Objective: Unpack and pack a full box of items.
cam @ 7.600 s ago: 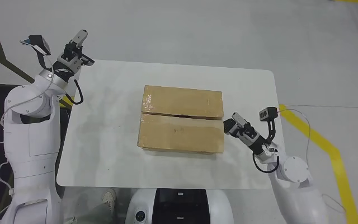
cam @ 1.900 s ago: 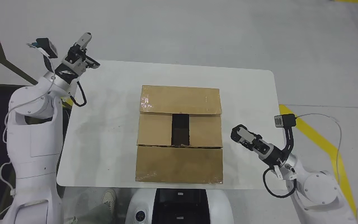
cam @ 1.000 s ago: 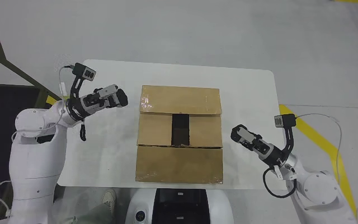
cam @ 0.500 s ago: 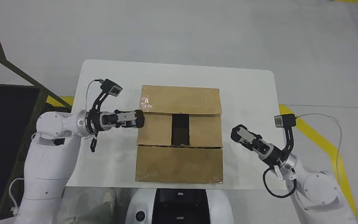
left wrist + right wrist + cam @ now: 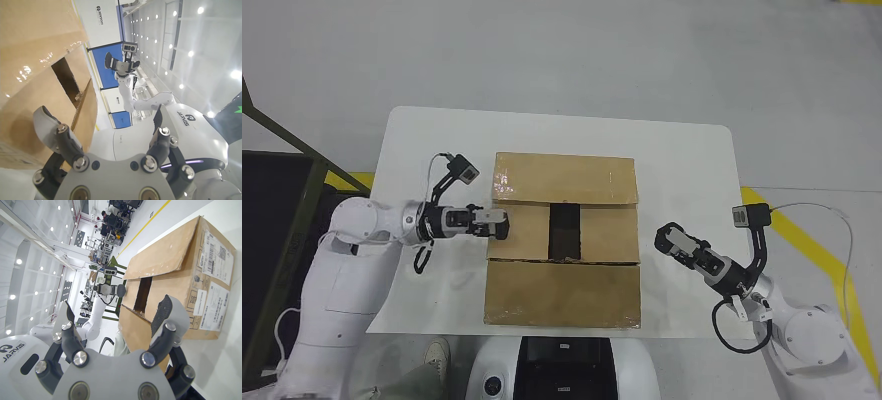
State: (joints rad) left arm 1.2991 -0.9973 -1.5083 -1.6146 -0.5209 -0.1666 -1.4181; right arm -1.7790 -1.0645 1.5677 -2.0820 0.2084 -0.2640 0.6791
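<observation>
Top view gives us the cardboard box [image 5: 562,240] at the middle of the table [image 5: 432,140], its near outer flap [image 5: 562,293] folded out and two inner flaps [image 5: 610,232] leaving a dark slot [image 5: 565,232]. We judge the flaps stiff yet light and easily creased, best taken by a free edge at the slot. Our left gripper [image 5: 497,222], jaws apart, sits at the box's left edge by the left inner flap [image 5: 520,232]; our right gripper [image 5: 670,240], also spread, hangs just right of the box.

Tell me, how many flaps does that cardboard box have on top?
4: far flap down over the top, near flap folded outward, left inner flap and right inner flap either side of the dark gap. None seems hidden.
</observation>
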